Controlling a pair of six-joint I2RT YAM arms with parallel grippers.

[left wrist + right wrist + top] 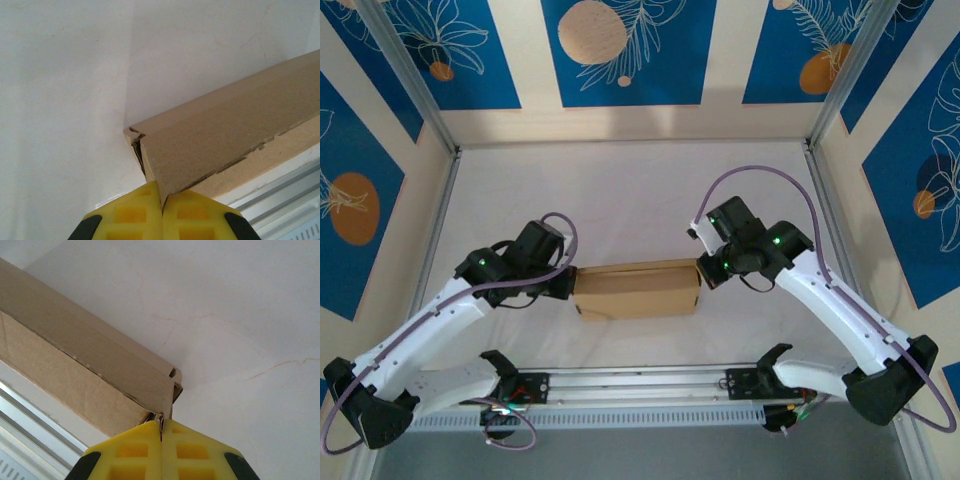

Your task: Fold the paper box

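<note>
The paper box (638,290) is held up over the middle of the white table (620,190), a little toward the near edge. Its long axis runs left to right, roughly parallel to the aluminium rail (640,380) in front of the arm bases. It looks like a closed, shallow block, not a flat sheet.

The 2 arms meet it from opposite ends. The left gripper (570,283) is at the box's left end and the right gripper (703,268) at its right end, so the box spans the gap between them and neither arm is clearly nearer.

In the left wrist view the yellow fingers (130,217) are pressed together, and the corner of a cardboard panel (225,135) runs down into the seam between them. This reads as a pinch on a thin edge at that end. The right wrist view is the mirror of it: the fingers (192,450) are closed, and a sliver of the box's end wall (75,355) is caught at the seam.

Because both grips lie on the box's long axis, I judge that any coming tuck or press has to work along that axis, or else 1 end must be let go.
</note>
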